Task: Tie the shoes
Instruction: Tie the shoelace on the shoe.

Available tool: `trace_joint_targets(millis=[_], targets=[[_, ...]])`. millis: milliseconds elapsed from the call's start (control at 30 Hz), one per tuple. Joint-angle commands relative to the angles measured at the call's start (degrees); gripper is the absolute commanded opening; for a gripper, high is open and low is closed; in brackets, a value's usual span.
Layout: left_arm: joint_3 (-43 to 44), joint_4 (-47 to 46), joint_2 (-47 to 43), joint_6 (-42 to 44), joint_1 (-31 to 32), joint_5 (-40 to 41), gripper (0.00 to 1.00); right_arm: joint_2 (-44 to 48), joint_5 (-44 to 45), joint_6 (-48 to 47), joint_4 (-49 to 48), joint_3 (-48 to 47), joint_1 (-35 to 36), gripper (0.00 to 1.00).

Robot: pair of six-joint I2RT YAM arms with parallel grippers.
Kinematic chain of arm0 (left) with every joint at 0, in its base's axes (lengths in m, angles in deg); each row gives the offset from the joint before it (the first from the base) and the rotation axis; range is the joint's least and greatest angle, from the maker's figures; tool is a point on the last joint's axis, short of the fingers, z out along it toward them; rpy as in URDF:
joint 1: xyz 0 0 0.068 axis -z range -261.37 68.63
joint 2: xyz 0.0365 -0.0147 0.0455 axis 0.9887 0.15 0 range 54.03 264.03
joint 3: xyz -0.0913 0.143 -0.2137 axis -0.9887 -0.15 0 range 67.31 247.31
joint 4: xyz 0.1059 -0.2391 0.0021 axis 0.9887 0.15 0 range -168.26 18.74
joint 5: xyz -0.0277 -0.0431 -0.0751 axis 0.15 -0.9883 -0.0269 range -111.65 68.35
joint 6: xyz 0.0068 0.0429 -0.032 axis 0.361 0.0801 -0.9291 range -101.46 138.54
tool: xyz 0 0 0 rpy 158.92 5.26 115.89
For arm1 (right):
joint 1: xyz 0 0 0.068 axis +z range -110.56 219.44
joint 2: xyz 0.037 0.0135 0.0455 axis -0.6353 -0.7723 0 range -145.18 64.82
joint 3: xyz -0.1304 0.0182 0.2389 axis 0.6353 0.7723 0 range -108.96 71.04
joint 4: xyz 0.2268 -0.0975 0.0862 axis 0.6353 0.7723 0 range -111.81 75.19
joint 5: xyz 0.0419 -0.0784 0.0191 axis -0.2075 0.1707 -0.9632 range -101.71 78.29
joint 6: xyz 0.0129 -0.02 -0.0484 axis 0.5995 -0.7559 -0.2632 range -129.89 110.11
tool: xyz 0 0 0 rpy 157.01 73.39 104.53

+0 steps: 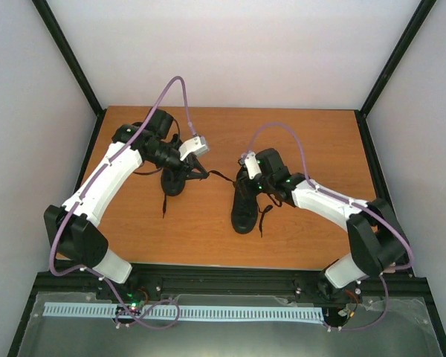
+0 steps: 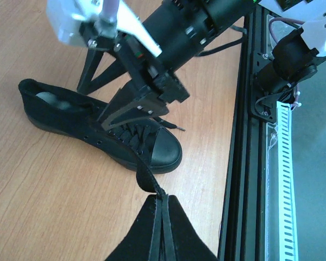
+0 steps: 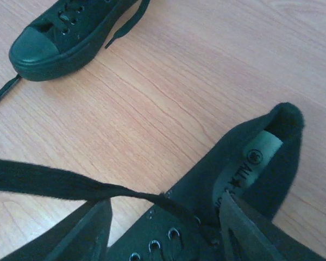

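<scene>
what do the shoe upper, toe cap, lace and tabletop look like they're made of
The shoe upper is matte black woven fabric, likely canvas, with a soft, fuzzy collar edge. The toe cap looks like smooth rubber, going by its faint sheen. The lace is a flat woven textile. The tabletop shows orange-brown wood grain with a low sheen; whether it is solid wood or laminate is unclear.

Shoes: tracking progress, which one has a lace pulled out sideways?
The shoe under the right gripper; its lace runs to the left gripper. The other shoe has slack laces.

"ALL" plus star on shoe insole (image 3: 259, 156)
</scene>
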Motion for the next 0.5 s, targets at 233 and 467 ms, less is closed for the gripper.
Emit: trace_joint_targets(millis=[233,467], targets=[[2.4,-0.6,-1.8,-0.2,0.3,-1.2,0.01,-2.3,-4.1,-6.9,-11.5,1.2,0.5,0.41],[2.1,0.4,-2.5,1.2,0.3,-0.8,0.01,-3.1,-3.4,-6.4,-11.3,0.3,0.5,0.05]])
